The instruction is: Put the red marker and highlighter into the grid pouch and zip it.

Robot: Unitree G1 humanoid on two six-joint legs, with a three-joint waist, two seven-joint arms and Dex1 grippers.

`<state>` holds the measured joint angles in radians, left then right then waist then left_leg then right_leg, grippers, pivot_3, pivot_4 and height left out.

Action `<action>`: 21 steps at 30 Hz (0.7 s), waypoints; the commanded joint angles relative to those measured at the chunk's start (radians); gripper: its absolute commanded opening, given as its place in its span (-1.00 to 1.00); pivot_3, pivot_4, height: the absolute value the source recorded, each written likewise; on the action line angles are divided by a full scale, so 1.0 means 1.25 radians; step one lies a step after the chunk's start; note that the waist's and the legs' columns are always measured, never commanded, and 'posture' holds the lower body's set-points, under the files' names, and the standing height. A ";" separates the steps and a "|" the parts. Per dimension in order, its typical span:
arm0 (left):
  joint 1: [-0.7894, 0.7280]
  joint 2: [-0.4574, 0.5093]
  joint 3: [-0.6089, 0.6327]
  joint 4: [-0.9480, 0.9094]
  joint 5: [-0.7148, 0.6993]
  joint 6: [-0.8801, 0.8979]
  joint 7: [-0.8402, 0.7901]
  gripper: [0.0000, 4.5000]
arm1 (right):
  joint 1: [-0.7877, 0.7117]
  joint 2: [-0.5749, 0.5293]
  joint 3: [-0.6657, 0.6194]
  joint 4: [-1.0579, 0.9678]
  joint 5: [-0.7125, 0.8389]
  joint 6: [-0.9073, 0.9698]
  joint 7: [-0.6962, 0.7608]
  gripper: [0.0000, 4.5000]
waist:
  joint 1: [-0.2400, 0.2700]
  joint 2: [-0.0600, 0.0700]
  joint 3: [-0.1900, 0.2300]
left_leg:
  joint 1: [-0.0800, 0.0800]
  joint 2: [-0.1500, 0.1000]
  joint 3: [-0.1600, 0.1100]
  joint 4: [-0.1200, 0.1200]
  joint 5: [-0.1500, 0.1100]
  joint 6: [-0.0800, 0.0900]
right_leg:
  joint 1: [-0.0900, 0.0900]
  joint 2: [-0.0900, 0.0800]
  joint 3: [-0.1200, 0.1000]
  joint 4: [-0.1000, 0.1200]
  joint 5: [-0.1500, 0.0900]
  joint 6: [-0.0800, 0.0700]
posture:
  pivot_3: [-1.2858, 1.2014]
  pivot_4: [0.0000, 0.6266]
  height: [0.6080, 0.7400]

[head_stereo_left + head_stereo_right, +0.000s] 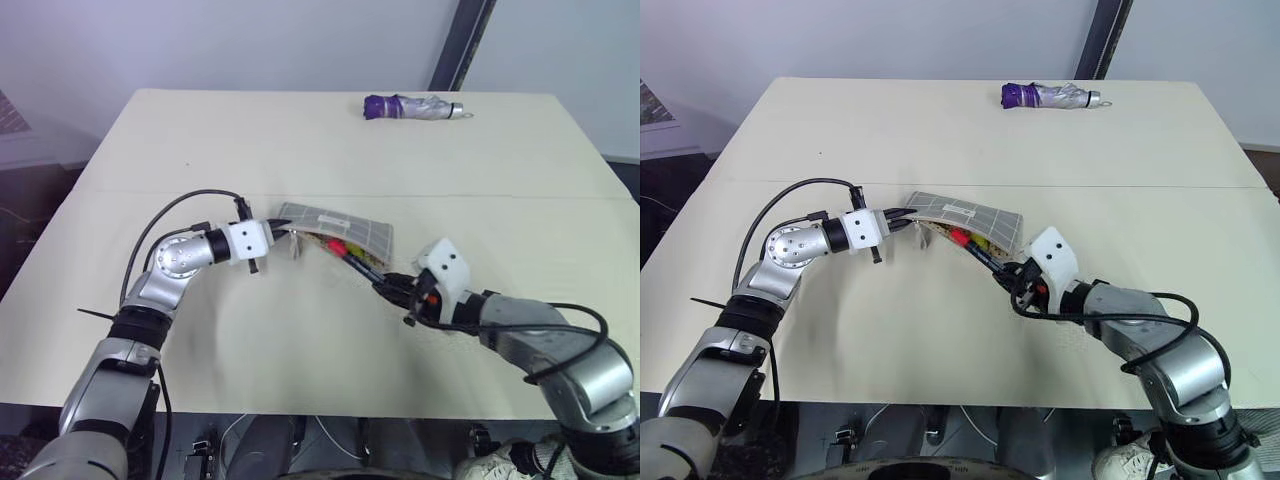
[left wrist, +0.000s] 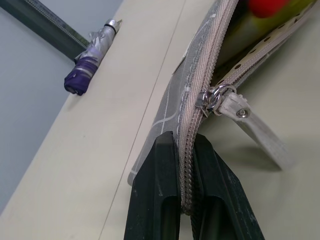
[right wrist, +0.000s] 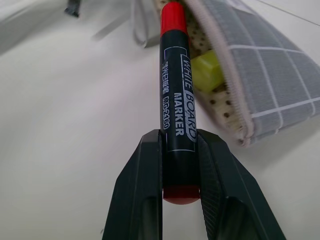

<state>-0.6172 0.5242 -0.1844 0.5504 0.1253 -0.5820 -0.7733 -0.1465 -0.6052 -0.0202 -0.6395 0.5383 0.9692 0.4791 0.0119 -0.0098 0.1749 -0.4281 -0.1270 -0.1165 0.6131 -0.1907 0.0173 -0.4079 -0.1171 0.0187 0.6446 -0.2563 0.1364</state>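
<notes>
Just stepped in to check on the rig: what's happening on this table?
The left gripper is shut on the zipper edge of the flat grey grid-lined fabric pouch, holding its mouth open. The right gripper is shut on the slim red marker, whose red tip is at the opening. The chunky yellow highlighter already lies inside. A folded purple umbrella rests at the beige table's far edge.
</notes>
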 commanded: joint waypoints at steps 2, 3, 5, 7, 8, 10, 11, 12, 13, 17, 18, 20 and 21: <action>-0.007 0.007 0.006 -0.020 -0.009 -0.020 0.002 -1.00 | -0.032 -0.017 -0.006 0.006 -0.015 0.003 -0.011 -0.82 | 0.000 0.000 0.000 | 0.000 -0.001 0.000 0.000 0.000 0.000 | 0.000 0.000 0.000 0.000 0.000 0.000 | 0.03 -0.52 1.00; -0.007 0.006 0.006 -0.024 -0.012 -0.018 0.000 -1.00 | -0.040 -0.035 0.017 0.011 -0.039 0.003 -0.015 -0.82 | 0.000 0.000 0.000 | 0.000 -0.001 0.000 0.000 0.000 0.000 | 0.000 0.000 0.000 0.000 0.000 0.000 | 0.03 -0.52 1.00; -0.005 0.002 0.003 -0.034 -0.016 -0.018 -0.006 -1.00 | -0.065 -0.038 0.043 0.023 -0.063 0.015 -0.033 -0.82 | 0.000 0.000 0.000 | 0.000 -0.001 0.000 0.000 0.000 0.000 | 0.000 0.000 0.000 0.000 0.000 0.000 | 0.03 -0.52 1.00; 0.001 -0.005 0.000 -0.053 -0.029 -0.012 -0.018 -1.00 | -0.093 -0.028 0.062 0.022 -0.068 0.030 -0.046 -0.82 | 0.000 0.000 0.000 | 0.000 -0.001 0.000 0.000 0.000 0.000 | 0.000 0.000 0.000 0.000 0.000 0.000 | 0.03 -0.52 1.00; 0.004 -0.008 -0.002 -0.062 -0.028 -0.007 -0.019 -1.00 | -0.110 -0.010 0.064 0.018 -0.059 0.035 -0.051 -0.82 | 0.000 0.000 0.000 | 0.000 0.000 0.000 0.000 0.000 0.000 | 0.000 0.000 0.000 0.000 0.000 0.000 | 0.03 -0.52 1.00; 0.008 -0.014 -0.003 -0.075 -0.025 0.002 -0.018 -1.00 | -0.132 0.009 0.062 0.008 -0.045 0.051 -0.054 -0.82 | -0.002 0.000 0.000 | 0.000 0.000 0.000 0.000 0.000 0.000 | 0.000 0.000 0.000 0.000 0.000 0.000 | 0.03 -0.52 1.00; 0.010 -0.016 -0.003 -0.078 -0.024 0.004 -0.018 -1.00 | -0.137 0.005 0.065 0.006 -0.049 0.056 -0.052 -0.82 | -0.001 0.000 0.000 | 0.000 0.000 0.000 0.000 0.000 0.000 | 0.000 0.000 0.000 0.000 0.000 0.000 | 0.03 -0.52 1.00; 0.013 -0.017 -0.003 -0.082 -0.024 0.007 -0.020 -1.00 | -0.143 0.002 0.070 0.006 -0.053 0.064 -0.053 -0.82 | -0.001 0.000 0.000 | 0.000 0.000 0.000 0.000 0.000 0.000 | 0.000 0.000 0.000 0.000 0.000 0.000 | 0.03 -0.52 1.00; 0.014 -0.018 -0.004 -0.087 -0.023 0.008 -0.022 -1.00 | -0.151 0.002 0.075 0.009 -0.056 0.073 -0.057 -0.82 | 0.000 0.000 0.000 | 0.000 0.000 0.000 0.000 0.000 0.000 | 0.000 0.000 0.000 0.000 0.000 0.000 | 0.03 -0.52 1.00; 0.017 -0.024 -0.008 -0.106 -0.016 0.021 -0.018 -1.00 | -0.198 0.048 0.108 0.054 -0.088 0.131 -0.120 -0.82 | -0.001 0.000 0.000 | 0.000 -0.001 0.000 0.000 0.000 0.000 | 0.000 0.000 0.000 0.000 0.000 0.000 | 0.03 -0.52 1.00; 0.017 -0.025 -0.009 -0.108 -0.012 0.023 -0.016 -1.00 | -0.205 0.071 0.109 0.066 -0.095 0.135 -0.138 -0.82 | -0.001 0.000 0.000 | 0.000 -0.001 0.000 0.000 0.000 0.000 | 0.000 0.000 0.000 0.000 0.000 0.000 | 0.03 -0.52 1.00; 0.020 -0.026 -0.013 -0.113 -0.011 0.025 -0.016 -1.00 | -0.216 0.104 0.111 0.080 -0.104 0.141 -0.157 -0.82 | -0.001 0.000 0.000 | 0.000 0.000 0.000 0.000 0.000 0.000 | 0.000 0.000 0.000 0.001 0.000 0.000 | 0.03 -0.52 1.00; 0.025 -0.027 -0.017 -0.121 -0.013 0.023 -0.020 -1.00 | -0.231 0.111 0.127 0.095 -0.120 0.132 -0.163 -0.82 | -0.001 0.000 0.000 | 0.000 0.000 0.000 0.000 0.000 0.000 | 0.000 0.000 0.000 0.001 0.000 0.000 | 0.03 -0.52 1.00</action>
<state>-0.5887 0.4889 -0.2069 0.4499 0.1222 -0.5478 -0.8007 -0.3989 -0.4770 0.1299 -0.5281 0.4142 1.1472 0.2970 0.0107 -0.0095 0.1751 -0.4281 -0.1274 -0.1167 0.6131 -0.1905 0.0175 -0.4087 -0.1165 0.0187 0.6457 -0.2562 0.1362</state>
